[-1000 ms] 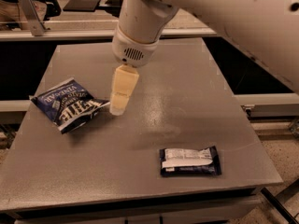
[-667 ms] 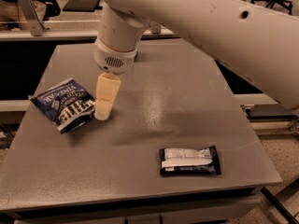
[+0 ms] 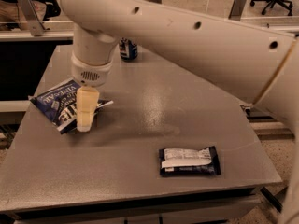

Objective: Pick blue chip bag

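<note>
The gripper hangs at the 3 o'clock end of the blue chip bag, which lies at 9 o'clock on the surface; approach is still under way, its grip I cannot tell, and lifting remains.

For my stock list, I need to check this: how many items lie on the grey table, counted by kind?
blue chip bag: 1
bar wrapper: 1
soda can: 1
Total: 3
The gripper is coming down at the chip bag's right side.
</note>
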Robot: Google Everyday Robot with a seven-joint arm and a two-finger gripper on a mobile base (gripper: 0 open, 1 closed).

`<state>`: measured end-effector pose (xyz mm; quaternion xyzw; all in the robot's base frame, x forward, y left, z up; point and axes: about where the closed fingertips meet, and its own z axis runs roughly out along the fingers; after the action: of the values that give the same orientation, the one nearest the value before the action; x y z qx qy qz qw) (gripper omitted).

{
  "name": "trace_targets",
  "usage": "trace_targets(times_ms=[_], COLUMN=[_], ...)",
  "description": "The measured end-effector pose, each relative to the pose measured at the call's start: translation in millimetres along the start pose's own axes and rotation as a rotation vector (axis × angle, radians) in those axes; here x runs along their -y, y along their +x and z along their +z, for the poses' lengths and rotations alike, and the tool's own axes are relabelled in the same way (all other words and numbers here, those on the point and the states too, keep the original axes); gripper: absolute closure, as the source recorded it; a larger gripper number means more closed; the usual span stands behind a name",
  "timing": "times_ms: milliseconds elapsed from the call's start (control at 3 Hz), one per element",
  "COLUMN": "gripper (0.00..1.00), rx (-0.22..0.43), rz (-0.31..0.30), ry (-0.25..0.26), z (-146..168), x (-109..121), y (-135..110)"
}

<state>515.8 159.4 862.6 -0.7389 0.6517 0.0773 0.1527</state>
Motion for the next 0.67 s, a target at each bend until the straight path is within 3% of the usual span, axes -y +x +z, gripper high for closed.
trace_targets(times_ms=[333, 667], gripper=[0.0, 0.18], rx=[-0.014, -0.024], rz=[-0.021, -0.037], ry=[-0.008, -0.008], z=[12.6, 19.9], x=[-2.7, -4.8], y=[-10.0, -17.3])
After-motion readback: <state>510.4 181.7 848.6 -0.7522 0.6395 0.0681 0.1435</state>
